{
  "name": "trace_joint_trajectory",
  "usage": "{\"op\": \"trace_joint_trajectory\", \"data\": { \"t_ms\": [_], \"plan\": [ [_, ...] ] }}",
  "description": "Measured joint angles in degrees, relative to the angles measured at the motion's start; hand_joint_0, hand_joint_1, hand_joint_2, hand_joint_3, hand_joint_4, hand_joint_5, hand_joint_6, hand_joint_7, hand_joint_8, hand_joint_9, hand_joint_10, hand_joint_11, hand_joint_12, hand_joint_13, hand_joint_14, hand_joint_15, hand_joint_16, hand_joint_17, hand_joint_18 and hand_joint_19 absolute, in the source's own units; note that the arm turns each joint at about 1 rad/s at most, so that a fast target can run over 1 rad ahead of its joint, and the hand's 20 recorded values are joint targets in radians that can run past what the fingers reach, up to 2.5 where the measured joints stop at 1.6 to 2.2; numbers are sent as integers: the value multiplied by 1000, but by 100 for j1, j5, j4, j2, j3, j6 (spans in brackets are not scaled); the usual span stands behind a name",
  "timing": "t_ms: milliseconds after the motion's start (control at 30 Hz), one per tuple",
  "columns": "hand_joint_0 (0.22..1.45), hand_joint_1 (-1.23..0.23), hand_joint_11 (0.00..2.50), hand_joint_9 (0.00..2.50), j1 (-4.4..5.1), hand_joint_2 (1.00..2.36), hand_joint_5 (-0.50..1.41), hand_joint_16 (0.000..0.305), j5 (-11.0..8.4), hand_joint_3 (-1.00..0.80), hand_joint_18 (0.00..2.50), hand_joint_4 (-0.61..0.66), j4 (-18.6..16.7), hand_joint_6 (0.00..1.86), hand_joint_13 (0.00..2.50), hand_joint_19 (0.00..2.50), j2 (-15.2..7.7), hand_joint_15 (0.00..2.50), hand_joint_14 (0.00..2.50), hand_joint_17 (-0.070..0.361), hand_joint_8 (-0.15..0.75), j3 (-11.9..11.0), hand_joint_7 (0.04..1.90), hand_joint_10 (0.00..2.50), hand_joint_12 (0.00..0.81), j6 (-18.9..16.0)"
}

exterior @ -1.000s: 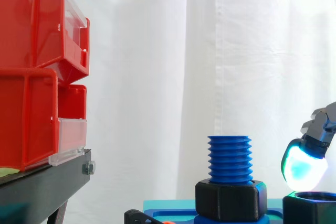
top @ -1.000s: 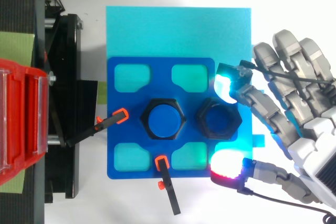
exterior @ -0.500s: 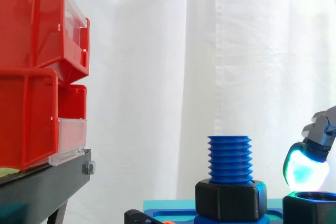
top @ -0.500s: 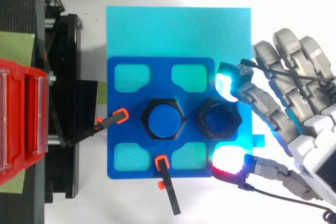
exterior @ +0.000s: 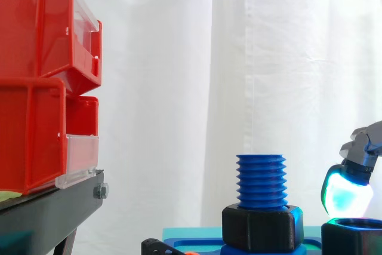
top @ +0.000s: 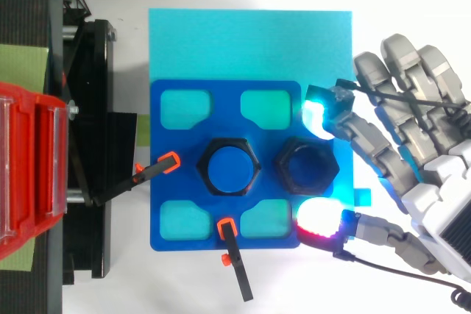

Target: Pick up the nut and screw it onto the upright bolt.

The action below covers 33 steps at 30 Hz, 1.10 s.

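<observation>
A blue threaded bolt (exterior: 261, 181) stands upright on the blue plate (top: 173, 159), with a black hexagonal collar (exterior: 262, 226) round its base. The loose black nut (top: 306, 166) sits on the plate just right of the bolt (top: 229, 168). My hand (top: 412, 159) hovers to the right of the nut, open. One cyan-glowing fingertip (top: 316, 117) is at the nut's far upper side and the red-glowing thumb tip (top: 319, 220) at its lower side. Neither pad clearly touches the nut. In the side view the cyan fingertip (exterior: 346, 194) hangs just above the nut's rim (exterior: 353, 224).
Red bins (exterior: 42, 82) sit stacked on a black stand (exterior: 48, 207) to the left. Two black clamps with orange tips (top: 168, 163) (top: 229, 228) hold the blue plate, which lies on a cyan sheet (top: 250, 42). The white curtain hangs behind.
The thumb tip has crept slightly up and toward the nut. The cyan fingertip shifted a little. Nut and bolt have not moved.
</observation>
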<state>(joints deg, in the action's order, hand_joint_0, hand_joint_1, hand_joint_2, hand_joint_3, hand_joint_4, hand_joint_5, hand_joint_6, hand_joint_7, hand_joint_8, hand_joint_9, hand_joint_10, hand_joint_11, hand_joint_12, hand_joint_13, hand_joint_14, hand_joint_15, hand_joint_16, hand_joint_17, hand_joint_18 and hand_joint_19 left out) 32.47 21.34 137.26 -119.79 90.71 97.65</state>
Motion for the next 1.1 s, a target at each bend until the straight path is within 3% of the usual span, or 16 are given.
{"op": "trace_joint_trajectory", "data": {
  "t_ms": [433, 800, 1100],
  "plan": [
    [497, -648, 0, 206, -45, 1000, -236, 62, 124, -500, 46, 277, 58, 503, 91, 0, 0, 0, 0, 139, 312, 0, 957, 0, 401, 0],
    [460, -610, 0, 120, -63, 1000, -269, 65, 164, -500, 0, 216, 81, 503, 13, 0, 0, 0, 0, 147, 303, -1, 828, 0, 414, 0],
    [454, -607, 0, 109, -90, 1000, -273, 66, 315, -500, 0, 208, 182, 503, 3, 0, 0, 0, 0, 148, 299, -1, 812, 0, 416, -43]
  ]
}}
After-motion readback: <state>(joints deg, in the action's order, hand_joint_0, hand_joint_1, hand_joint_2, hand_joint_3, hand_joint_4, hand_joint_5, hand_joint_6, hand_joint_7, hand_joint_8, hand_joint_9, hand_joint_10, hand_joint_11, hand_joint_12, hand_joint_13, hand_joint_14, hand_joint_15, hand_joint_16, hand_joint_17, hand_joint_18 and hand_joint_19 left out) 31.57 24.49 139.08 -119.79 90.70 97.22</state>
